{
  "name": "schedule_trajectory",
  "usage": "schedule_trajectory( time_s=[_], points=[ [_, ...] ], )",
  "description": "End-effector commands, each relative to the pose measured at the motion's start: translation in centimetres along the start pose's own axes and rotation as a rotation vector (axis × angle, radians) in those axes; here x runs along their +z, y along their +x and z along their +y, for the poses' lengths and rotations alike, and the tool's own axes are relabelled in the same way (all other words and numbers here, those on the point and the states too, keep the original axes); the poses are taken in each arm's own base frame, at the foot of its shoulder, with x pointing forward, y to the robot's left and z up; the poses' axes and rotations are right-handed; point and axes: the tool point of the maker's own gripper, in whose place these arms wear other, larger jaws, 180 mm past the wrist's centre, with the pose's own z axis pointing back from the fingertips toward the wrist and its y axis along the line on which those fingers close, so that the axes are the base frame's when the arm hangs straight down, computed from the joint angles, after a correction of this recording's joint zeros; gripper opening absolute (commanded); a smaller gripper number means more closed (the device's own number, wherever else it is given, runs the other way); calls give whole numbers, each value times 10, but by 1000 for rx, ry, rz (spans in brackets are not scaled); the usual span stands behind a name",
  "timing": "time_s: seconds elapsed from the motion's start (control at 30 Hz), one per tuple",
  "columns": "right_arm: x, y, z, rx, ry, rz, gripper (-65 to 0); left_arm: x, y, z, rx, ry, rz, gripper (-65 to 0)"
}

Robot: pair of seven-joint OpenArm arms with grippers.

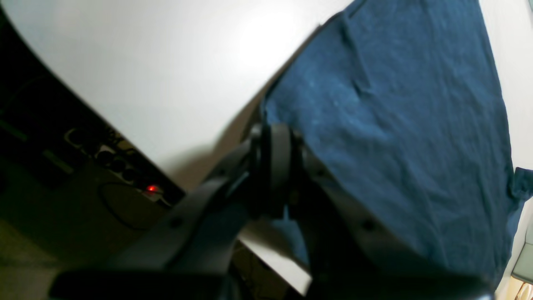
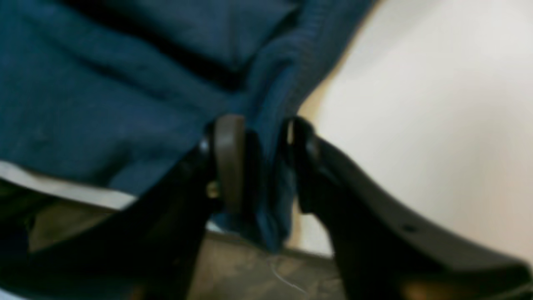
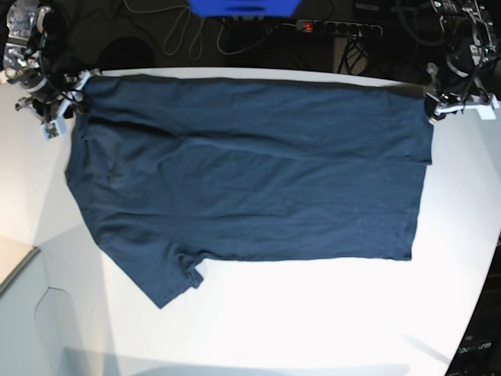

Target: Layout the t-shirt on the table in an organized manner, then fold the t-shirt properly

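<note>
Cloth covers most of the far half of the large white smooth counter (image 3: 297, 313): the dark navy-blue plain short-sleeved t-shirt (image 3: 250, 172) lies spread flat and sideways in the base view, its hem end toward 3 o'clock and its shoulder end toward 9 o'clock. One short sleeve sticks out toward 7 o'clock near the shirt's lower left corner. Long shallow creases run across the body from side to side. The top edge of the garment lies along the counter's far curved rim, at 12 o'clock.

At 2 o'clock in the base view, the left pincer (image 1: 275, 137) sits at the hem corner of the shirt. Its wrist view shows the dark fingers pressed together on the edge of the blue fabric right at the counter's rim, so it is clenched on the t-shirt.

At 10 o'clock in the base view, the right pincer (image 2: 258, 162) is at the shoulder corner. Its wrist view, which is blurred, shows the two fingers parted with a bunched fold of blue cloth hanging between them; the cloth looks loose in the gap rather than pinched, so this pincer reads as released.

Beyond the far rim, a black power strip with a red light (image 3: 329, 27) lies on the dark floor at 12 o'clock.
</note>
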Motion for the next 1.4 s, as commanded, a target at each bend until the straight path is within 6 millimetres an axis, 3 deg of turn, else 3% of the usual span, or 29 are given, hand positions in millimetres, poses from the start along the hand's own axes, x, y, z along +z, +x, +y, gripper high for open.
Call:
schedule_trajectory(
  time_s=[0.0,0.2,0.33,0.43,0.67,0.77,0.87,1.07,1.37],
  points=[
    [10,19,-10,-2,-33,-71,-398,3,12,-3,-8,-15,-31,-650],
    [42,64,-21,6,-132,-213,-324,11,28,12,26,16,-78,-650],
    [46,76,-20,26,-139,-241,-322,10,30,10,27,13,-82,-650],
    [40,81,-10,39,-110,-245,-321,10,31,9,28,10,-86,-650],
    [25,87,37,100,17,-239,-320,9,31,8,29,8,-85,-648],
    [17,86,50,104,56,-231,-319,9,31,8,30,9,-86,-590],
    [2,92,55,89,85,-230,-319,9,31,8,30,9,-86,-543],
    [-20,94,57,52,117,-210,-292,9,31,9,31,10,-85,-545],
    [-22,88,85,97,184,-193,-285,8,30,10,34,14,-83,-545]
  ],
)
